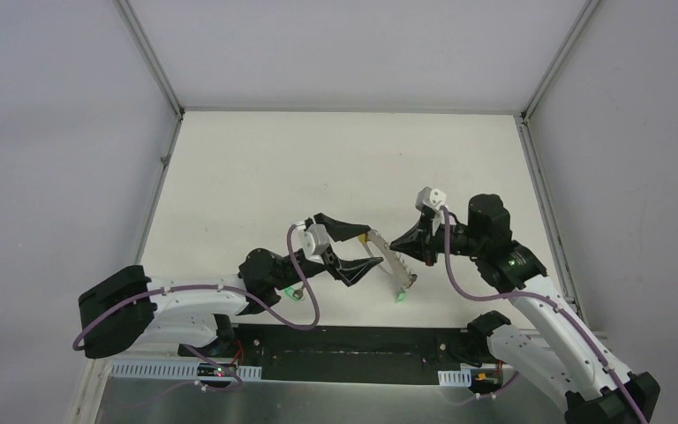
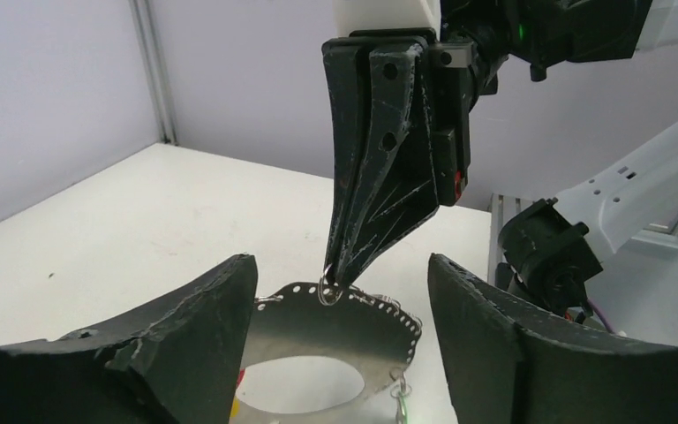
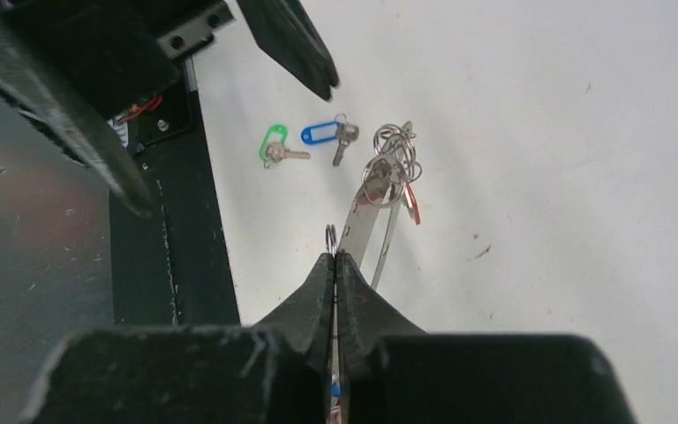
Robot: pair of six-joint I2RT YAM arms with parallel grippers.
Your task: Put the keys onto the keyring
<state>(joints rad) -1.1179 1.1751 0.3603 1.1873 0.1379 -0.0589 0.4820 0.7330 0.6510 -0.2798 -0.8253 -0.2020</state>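
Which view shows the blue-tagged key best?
Right wrist: the small dark metal key with the blue oval plastic tag lies unobstructed on the white table, beside the green-tagged key. I cannot find it in the top external or left wrist views.

The keyring (image 2: 318, 309) stood on edge between the spread fingers (image 2: 185, 327) of the left gripper (image 1: 372, 252), its top rim pinched by the right gripper (image 3: 333, 258), filling that gap. The green-tagged key (image 3: 274, 147) and blue-tagged key (image 3: 323, 134) lay apart near the black base plate (image 3: 177, 247), bare table (image 3: 538, 132) around them and beyond.
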